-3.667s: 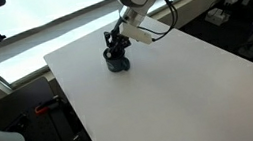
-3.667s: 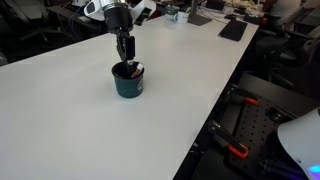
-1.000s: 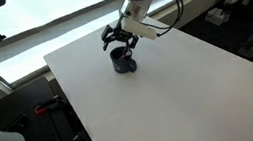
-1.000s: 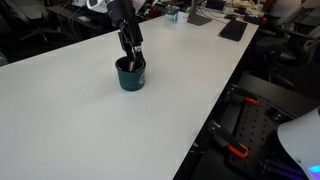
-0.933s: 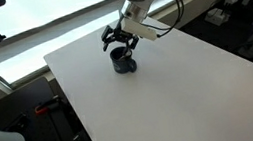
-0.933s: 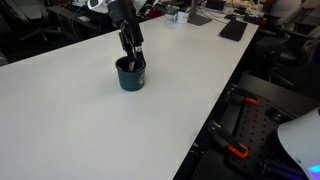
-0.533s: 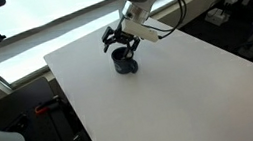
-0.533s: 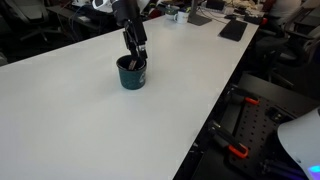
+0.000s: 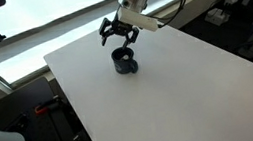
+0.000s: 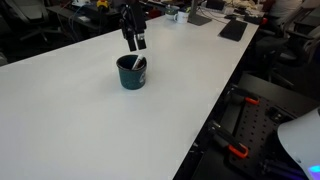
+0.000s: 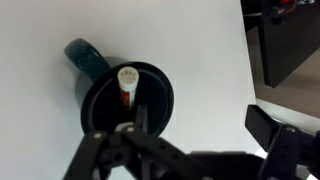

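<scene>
A dark teal mug (image 9: pixel 124 61) (image 10: pixel 131 73) stands on the white table (image 9: pixel 180 93) in both exterior views. A marker with a white cap (image 11: pixel 126 77) leans inside the mug (image 11: pixel 125 95) in the wrist view; the handle points to the upper left. My gripper (image 9: pixel 118 33) (image 10: pixel 132 41) hovers open above the mug, clear of its rim, with nothing between its fingers. In the wrist view the dark fingers (image 11: pixel 275 135) frame the lower part of the picture.
The table's edges run close on the near sides (image 10: pixel 200 130). Windows (image 9: pixel 40 33) lie behind the table. Desks with equipment (image 10: pixel 225 25) stand further back, and black clamps with red parts (image 10: pixel 240 150) sit on the dark bench beside the table.
The gripper has risen out of the mug and now hangs above it, open. The marker stays in the mug, which has not moved over the last second.
</scene>
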